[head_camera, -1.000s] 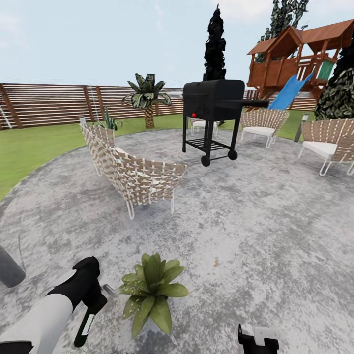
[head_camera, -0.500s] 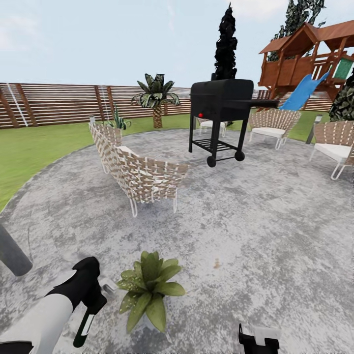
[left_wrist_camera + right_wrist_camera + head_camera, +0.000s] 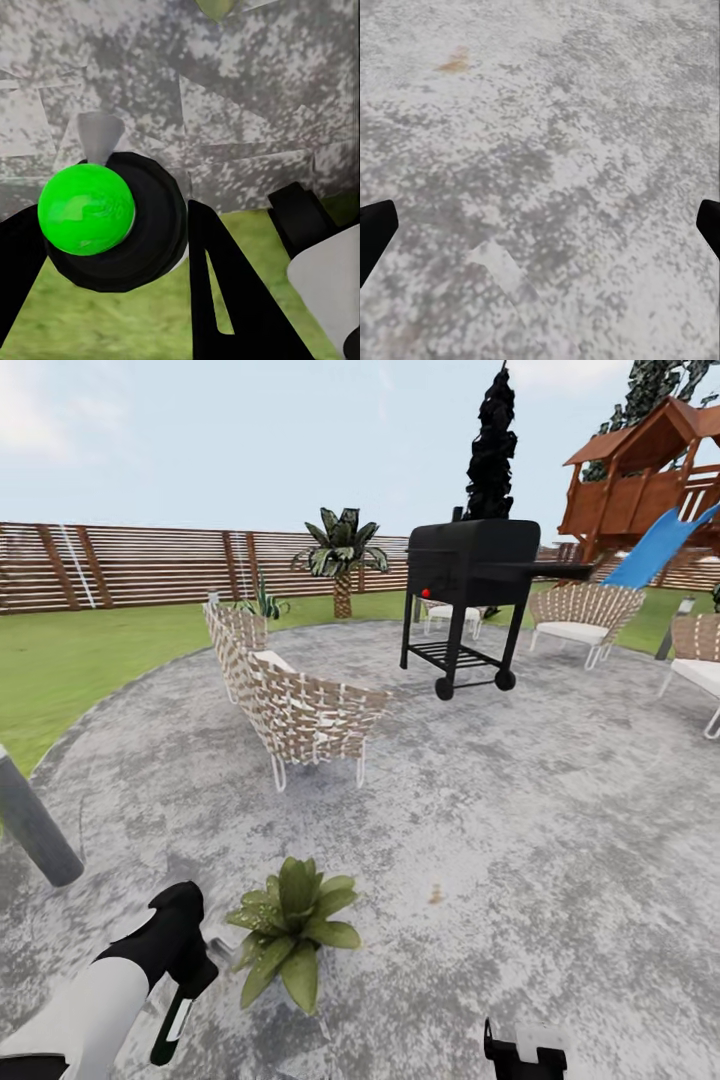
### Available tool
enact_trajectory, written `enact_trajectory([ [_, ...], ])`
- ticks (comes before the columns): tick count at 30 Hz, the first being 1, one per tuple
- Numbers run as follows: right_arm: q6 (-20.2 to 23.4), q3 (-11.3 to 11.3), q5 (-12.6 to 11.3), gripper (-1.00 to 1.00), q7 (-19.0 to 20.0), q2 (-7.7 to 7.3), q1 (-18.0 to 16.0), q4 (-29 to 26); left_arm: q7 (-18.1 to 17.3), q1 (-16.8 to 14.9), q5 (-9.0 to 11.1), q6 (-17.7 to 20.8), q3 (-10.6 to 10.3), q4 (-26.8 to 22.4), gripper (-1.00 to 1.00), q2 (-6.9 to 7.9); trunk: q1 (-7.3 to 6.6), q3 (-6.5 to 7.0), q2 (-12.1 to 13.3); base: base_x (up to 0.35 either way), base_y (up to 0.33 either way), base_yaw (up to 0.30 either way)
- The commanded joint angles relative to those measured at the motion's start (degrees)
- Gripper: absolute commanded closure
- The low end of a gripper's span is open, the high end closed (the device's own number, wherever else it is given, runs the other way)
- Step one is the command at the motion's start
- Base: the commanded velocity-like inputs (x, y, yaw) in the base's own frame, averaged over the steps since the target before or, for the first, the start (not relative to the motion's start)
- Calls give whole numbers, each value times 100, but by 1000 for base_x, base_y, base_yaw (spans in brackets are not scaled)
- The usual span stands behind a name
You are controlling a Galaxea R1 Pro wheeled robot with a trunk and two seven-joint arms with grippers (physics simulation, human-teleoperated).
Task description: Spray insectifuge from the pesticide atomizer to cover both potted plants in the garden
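1. Head view: we see our left gripper (image 3: 190, 970) low at the left, clenched on the pesticide atomizer (image 3: 172, 1028), whose dark green body with its white label strip hangs down below the fingers.
2. We find one potted plant (image 3: 288, 932) just beside that gripper, standing on the grey paved patio (image 3: 520, 810).
3. Left wrist view: we look along two dark fingers (image 3: 225, 292) closed around the bottle's round dark head, with a bright green ball (image 3: 86, 208) on it and a pale nozzle pointing toward the paving.
4. Our right gripper (image 3: 525, 1050) sits at the bottom edge; in the right wrist view its fingertips (image 3: 375, 232) stand wide apart over bare paving, released.
5. Farther off we see a woven chair (image 3: 300, 710), a black grill (image 3: 470, 595), the slatted fence (image 3: 150, 565) and a grey bollard (image 3: 35, 825).
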Motion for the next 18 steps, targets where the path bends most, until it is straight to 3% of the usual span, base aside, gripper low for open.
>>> enact_trajectory([
  [1,-10,50,-48,-100,-16,-1,0,-2,-57,-4,-55,32,-10,7,100,0,-1,-5,-2,0,-263,277],
  [5,-10,50,-48,-100,-18,-1,-1,1,-113,-39,-70,43,-63,78,100,4,-1,-5,-2,6,-117,139],
  [7,-10,50,-48,-100,-14,-1,0,1,-336,-62,-75,25,-98,91,100,-5,-1,-5,-2,1,-10,12],
  [10,-10,50,-48,-100,-16,-3,0,1,-838,-59,-201,28,-463,58,100,-2,-1,-5,-2,0,-2,2],
  [11,-10,50,-48,-100,-17,-2,0,1,-1157,-52,-267,28,-703,34,100,16,-1,-5,-2,0,0,0],
  [13,-10,50,-48,-100,-18,-2,-1,1,-1353,-5,-295,8,-851,19,100,68,-1,-5,-2,0,0,33],
  [18,-10,50,-48,-100,-18,-1,1,1,-1347,30,-301,-17,-895,28,100,97,-1,-5,-2,0,0,218],
])
